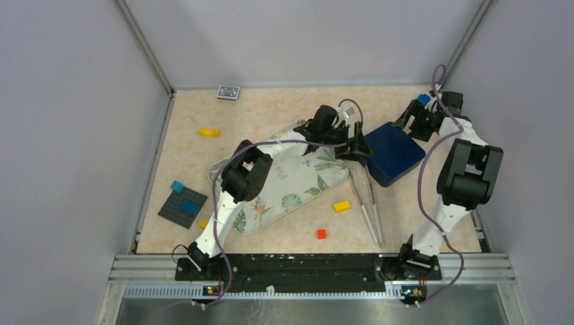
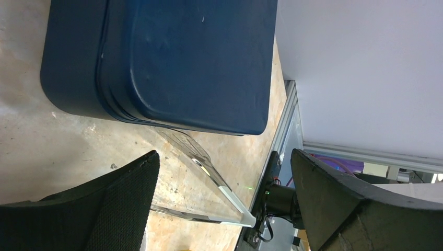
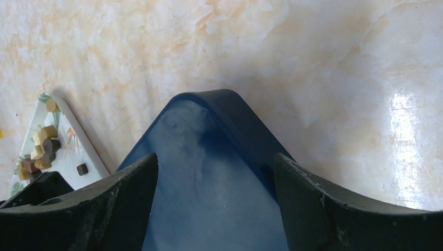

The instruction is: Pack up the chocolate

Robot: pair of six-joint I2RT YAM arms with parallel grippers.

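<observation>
Left gripper [image 2: 224,157] gapes wide above clear plastic tongs [image 2: 208,168]. Right gripper [image 3: 215,159], slightly less spread, frames the smooth navy box's [image 3: 209,183] rounded corner; chocolate [image 3: 44,140] dots the leaf-printed tray [image 3: 78,137].

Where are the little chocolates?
In the right wrist view, the chocolates sit at the far left on the leafy tray, just beside the dark blue box.

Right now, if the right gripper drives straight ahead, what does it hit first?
Most likely the blue box: its corner fills the gap between the fingers of the open right gripper. How far off it is, I cannot tell.
</observation>
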